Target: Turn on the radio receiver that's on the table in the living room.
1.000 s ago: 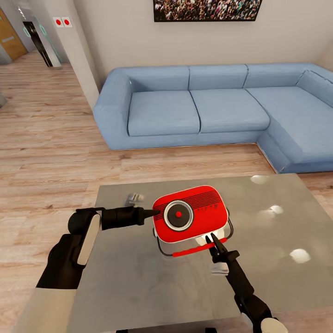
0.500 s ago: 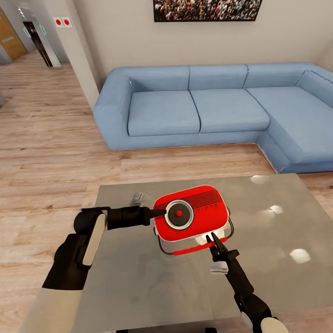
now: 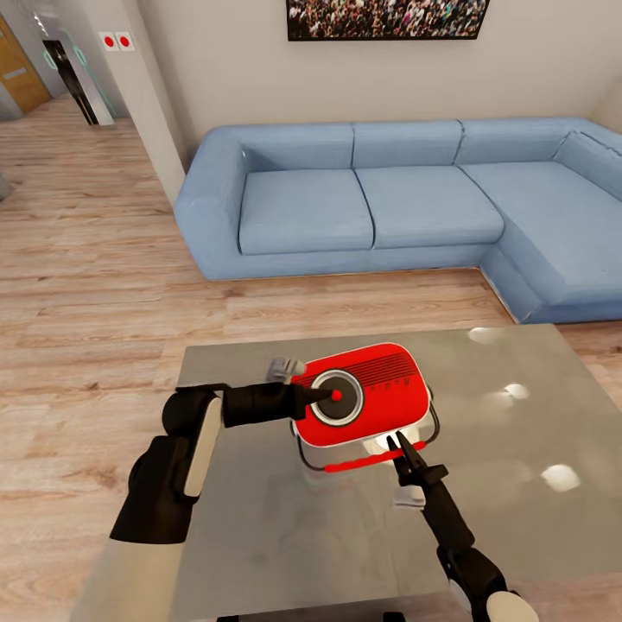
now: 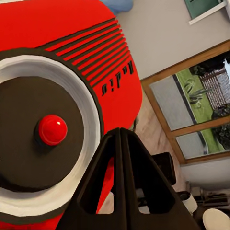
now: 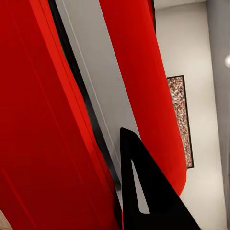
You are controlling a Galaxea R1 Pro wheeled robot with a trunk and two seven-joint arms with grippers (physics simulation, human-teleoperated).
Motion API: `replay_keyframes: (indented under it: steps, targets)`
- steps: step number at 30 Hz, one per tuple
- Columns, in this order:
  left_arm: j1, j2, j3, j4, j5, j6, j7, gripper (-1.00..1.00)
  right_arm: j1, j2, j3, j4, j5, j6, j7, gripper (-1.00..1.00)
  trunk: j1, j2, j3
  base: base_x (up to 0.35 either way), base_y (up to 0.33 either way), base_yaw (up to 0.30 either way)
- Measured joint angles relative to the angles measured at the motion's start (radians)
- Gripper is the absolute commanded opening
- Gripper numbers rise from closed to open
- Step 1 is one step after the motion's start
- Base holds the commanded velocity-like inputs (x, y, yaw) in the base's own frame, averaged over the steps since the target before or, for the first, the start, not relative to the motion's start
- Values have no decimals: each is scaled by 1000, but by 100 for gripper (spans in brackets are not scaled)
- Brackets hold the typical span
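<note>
Black-and-white robot arms ending in slim black grippers.

The left arm (image 3: 186, 449) is mostly matte black, built of rounded cylindrical segments, with a long cream-white panel running down the side of its thick forearm part and a bulbous black joint above it. It narrows to a dark tube and then to the left gripper (image 3: 328, 396), a thin black point; from the left wrist view the left gripper (image 4: 125, 143) is two flat black triangular fingers with cut-out windows. The right arm (image 3: 458, 544) is slender and black with a white rounded cap near the picture's lower edge and a small pale grey block by the wrist. The right gripper (image 3: 399, 446) tapers to a sharp black tip.
</note>
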Motion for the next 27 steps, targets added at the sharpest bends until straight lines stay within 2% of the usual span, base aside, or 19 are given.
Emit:
replay_keyframes:
  steps: [6, 8, 11, 16, 27]
  targets:
    - [0, -4, 0, 0, -12, 0, 3, -100, 0, 0, 0, 0, 0, 6, 0, -100, 0, 0, 0, 0, 0, 0]
    - [0, -4, 1, 1, -12, 0, 17, -100, 0, 0, 0, 0, 0, 6, 0, -100, 0, 0, 0, 0, 0, 0]
    - [0, -4, 0, 1, -3, 0, 77, -100, 0, 0, 0, 0, 0, 6, 0, -100, 0, 0, 0, 0, 0, 0]
    - [0, -4, -2, 2, 9, 0, 111, -100, 0, 0, 0, 0, 1, 7, 0, -100, 0, 0, 0, 0, 0, 0]
    - [-1, -4, -10, 7, 17, 0, 121, -100, 0, 1, 0, -3, 0, 8, -2, -100, 0, 0, 0, 0, 0, 0]
